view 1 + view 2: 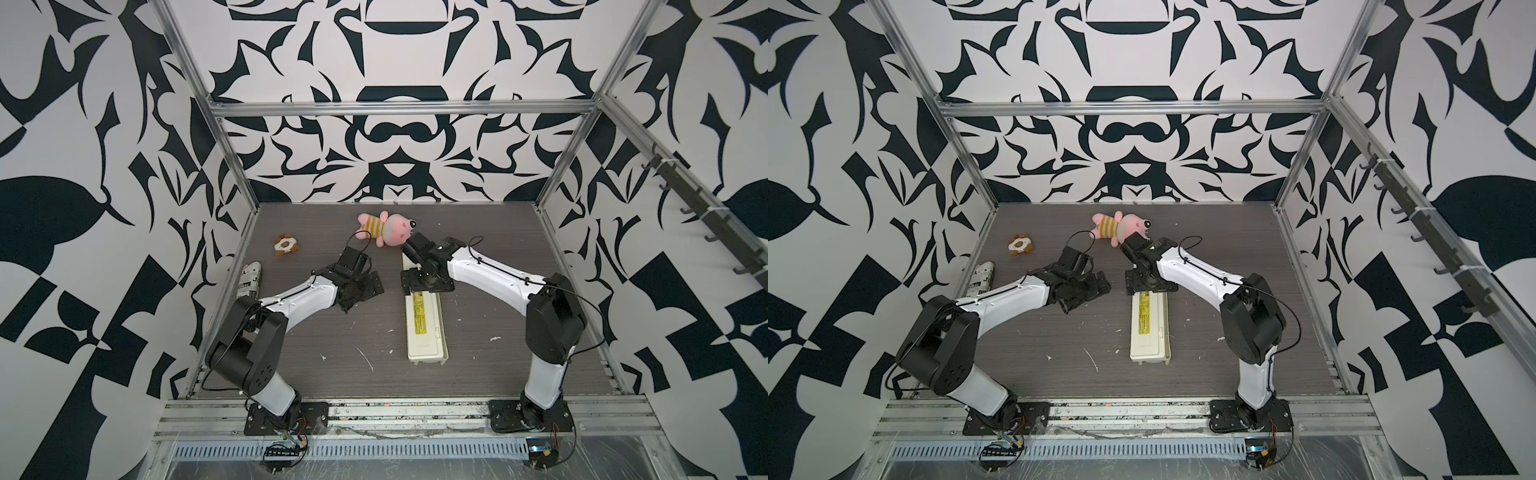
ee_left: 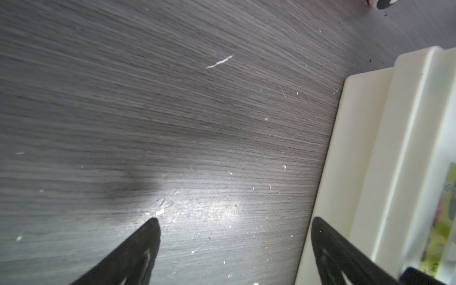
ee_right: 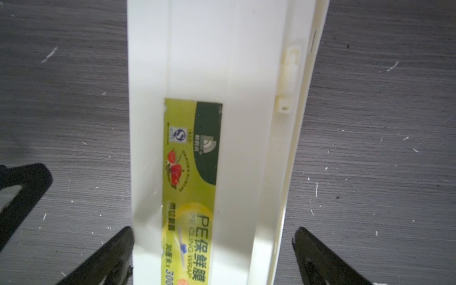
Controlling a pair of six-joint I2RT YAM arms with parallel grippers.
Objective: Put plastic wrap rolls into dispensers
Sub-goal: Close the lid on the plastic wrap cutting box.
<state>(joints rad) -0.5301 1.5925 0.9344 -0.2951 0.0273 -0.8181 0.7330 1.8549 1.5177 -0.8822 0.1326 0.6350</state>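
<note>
The dispenser [image 1: 426, 328] [image 1: 1148, 328] is a long cream-white box lying lengthwise on the dark table right of centre. Its lid is down and bears a yellow label [image 3: 192, 172]. My right gripper [image 1: 422, 286] [image 3: 212, 228] hangs open over the box's far end, its fingers standing apart on either side of the box. My left gripper [image 1: 353, 295] [image 2: 234, 219] is open above bare table just left of the dispenser [image 2: 365, 148], with nothing between its fingers. No plastic wrap roll is in view.
A pink plush toy [image 1: 384, 230] lies at the back beyond the right wrist. A small brown-and-white toy [image 1: 286, 245] sits at the back left. A newsprint-patterned bundle [image 1: 250, 280] lies along the left wall. Metal frame posts and patterned walls enclose the table.
</note>
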